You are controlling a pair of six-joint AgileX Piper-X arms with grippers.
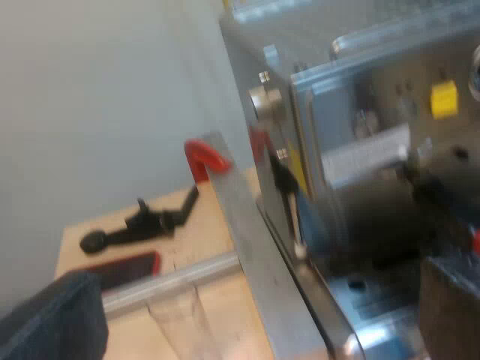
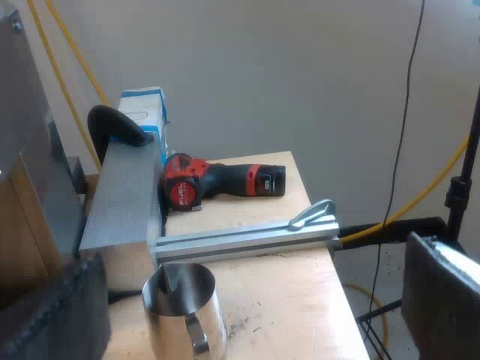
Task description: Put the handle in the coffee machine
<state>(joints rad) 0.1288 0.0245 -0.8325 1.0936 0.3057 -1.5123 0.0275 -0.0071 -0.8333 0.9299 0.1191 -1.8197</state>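
Espresso machine (image 1: 352, 157), one, biggest thing here: steel body, blurred, small yellow tag (image 1: 444, 99) on its front, round metal knob (image 1: 264, 99) at its edge. Wooden table (image 2: 300, 292), one, under everything. Grey metal panel (image 1: 251, 247), one, lies long and low on the table between the table clutter and the machine's side and leaves the machine's front open. In the right wrist view a grey block (image 2: 124, 199) of the same look stands beside the jug. Aluminium rail (image 2: 244, 238), one, lies flat across the table, with a bent metal lever (image 2: 311, 214) at its end. Cordless driver (image 2: 217, 182), one, red and black, lies on its side just beyond the rail. Blue-and-white carton (image 2: 146, 111), one, upright at the far end of the grey block, with a black curved handle (image 2: 114, 124) against it. Steel jug (image 2: 180, 307), one, upright, just beside the rail; touching or not, cannot tell. Red clamp (image 1: 201, 159), one, at the panel's far end. Black lever clamp (image 1: 142, 223), one, flat on the table near it. Holder: a dark blurred shape (image 1: 439, 184) at the machine's front, with a bit of red near it, may be its handle; cannot tell if it is locked in. Left gripper (image 1: 262, 292): fingers wide apart, nothing between them, close to the machine's front. Right gripper (image 2: 255, 292): fingers wide apart, nothing gripped, over the jug and rail.
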